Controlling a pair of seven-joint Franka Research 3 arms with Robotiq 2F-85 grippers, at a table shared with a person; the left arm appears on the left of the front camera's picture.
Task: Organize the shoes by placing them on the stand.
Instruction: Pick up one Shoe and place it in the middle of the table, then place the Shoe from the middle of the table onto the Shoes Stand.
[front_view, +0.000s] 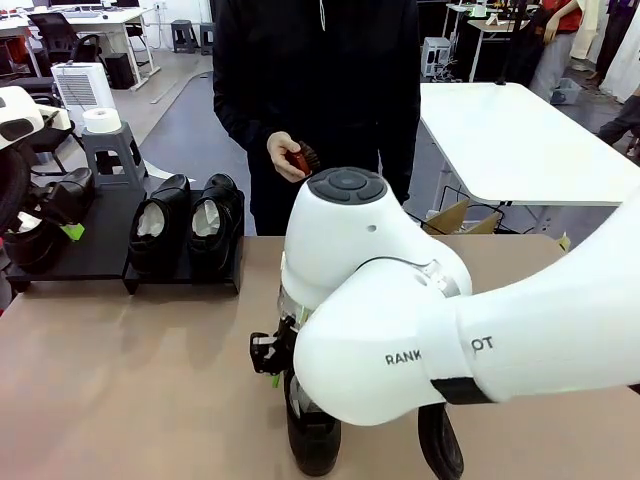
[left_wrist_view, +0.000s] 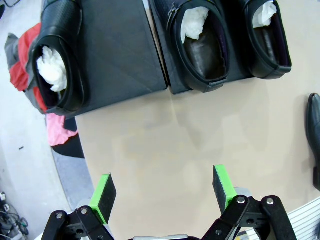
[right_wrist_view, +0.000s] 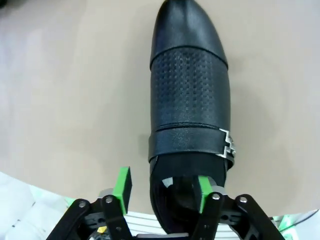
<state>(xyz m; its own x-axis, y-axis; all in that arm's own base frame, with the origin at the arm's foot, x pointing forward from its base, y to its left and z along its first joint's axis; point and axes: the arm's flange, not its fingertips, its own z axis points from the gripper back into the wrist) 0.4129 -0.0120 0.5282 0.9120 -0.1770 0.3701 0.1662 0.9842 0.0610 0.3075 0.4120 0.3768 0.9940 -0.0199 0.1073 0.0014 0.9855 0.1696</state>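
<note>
Our white right arm (front_view: 440, 330) reaches across the middle of the tan table (front_view: 150, 380), its wrist bent down. Our black right gripper with green pads (right_wrist_view: 161, 186) points at the tabletop, jaws parted, one pad outside a shoe's heel, the other at the shoe's opening. Our left gripper (left_wrist_view: 165, 191) hovers above the table, jaws spread wide, holding nothing.

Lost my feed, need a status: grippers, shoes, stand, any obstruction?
Left gripper open over bare table. Right gripper part open, straddling the heel rim of the fourth shoe. Three shoes on the stand. Nothing in the way.
</note>
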